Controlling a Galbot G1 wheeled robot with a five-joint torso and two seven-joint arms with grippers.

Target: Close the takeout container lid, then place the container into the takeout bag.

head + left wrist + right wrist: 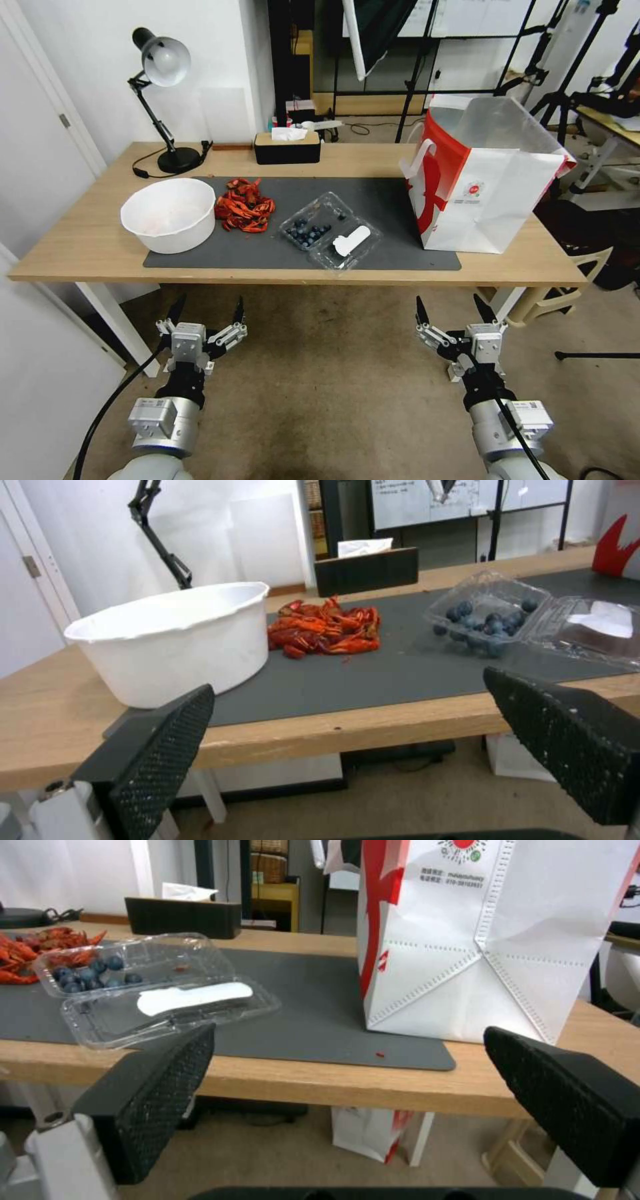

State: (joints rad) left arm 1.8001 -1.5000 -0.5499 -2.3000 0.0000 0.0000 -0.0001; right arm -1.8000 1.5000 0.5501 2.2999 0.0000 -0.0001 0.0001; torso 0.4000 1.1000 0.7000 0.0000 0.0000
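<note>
The clear takeout container (313, 225) (487, 617) (127, 967) lies open on the dark mat, blueberries in its far half. Its lid (348, 243) (597, 630) (180, 1002) lies flat toward the table's front edge, with the white label showing. The takeout bag (483, 173) (493, 935), white with red sides, stands open at the mat's right end. My left gripper (205, 319) (353, 735) hangs open in front of the table's front edge, left of the container. My right gripper (453, 317) (347, 1095) hangs open in front of the edge, before the bag's side. Neither holds anything.
A white bowl (170, 213) (177, 635) and a pile of red crayfish shells (243, 205) (323, 627) sit left of the container. A black tissue box (287, 147) and a desk lamp (163, 100) stand at the back. A chair (567, 280) and tripods stand to the right.
</note>
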